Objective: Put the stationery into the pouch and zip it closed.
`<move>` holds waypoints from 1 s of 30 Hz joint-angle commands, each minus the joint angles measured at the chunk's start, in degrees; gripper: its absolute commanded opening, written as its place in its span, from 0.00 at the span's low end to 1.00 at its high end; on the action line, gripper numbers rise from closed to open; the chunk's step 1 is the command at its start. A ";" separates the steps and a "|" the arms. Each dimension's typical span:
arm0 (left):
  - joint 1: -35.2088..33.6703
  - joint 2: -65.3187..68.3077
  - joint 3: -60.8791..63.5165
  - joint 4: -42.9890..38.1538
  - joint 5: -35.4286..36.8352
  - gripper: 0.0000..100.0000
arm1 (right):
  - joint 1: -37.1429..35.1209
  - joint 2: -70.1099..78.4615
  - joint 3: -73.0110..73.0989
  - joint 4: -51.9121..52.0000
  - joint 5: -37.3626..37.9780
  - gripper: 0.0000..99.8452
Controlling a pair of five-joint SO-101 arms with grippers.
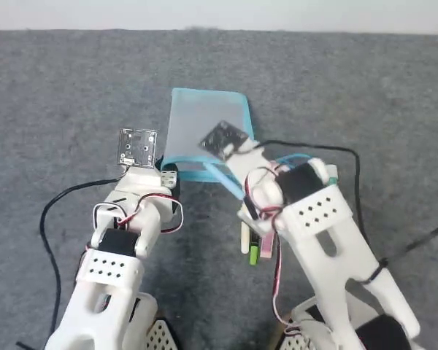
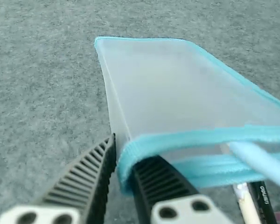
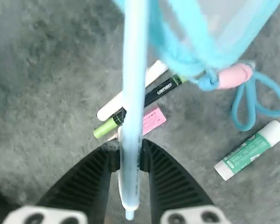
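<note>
Left end effector [image 2: 123, 161] pinching the corner of the pouch [image 2: 177, 88] mouth, right end effector [image 3: 129, 156] clamped on a blue pen [image 3: 133, 84], tip at that mouth, both arms stretched forward over the table [image 1: 58, 87]

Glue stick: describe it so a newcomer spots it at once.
Find the blue-edged pouch. Near its pink zip pull lies the glue stick. It is a stubby white tube with a green label, apart from the pens.
</note>
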 commanded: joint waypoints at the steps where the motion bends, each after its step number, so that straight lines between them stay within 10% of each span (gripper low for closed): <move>1: 2.81 -0.88 -1.01 -2.29 -0.79 0.01 | -0.04 8.22 -11.34 3.03 -3.96 0.01; 16: 4.13 -0.88 -0.92 -2.29 -2.37 0.01 | 5.05 50.77 -67.34 15.43 -20.13 0.01; 24: 0.53 -0.88 -1.19 -2.55 -2.29 0.01 | 4.62 51.21 -69.10 15.34 -19.52 0.27; 30: -1.14 -0.79 -0.92 -4.04 -2.20 0.01 | 4.62 47.43 -69.19 15.34 -18.29 0.28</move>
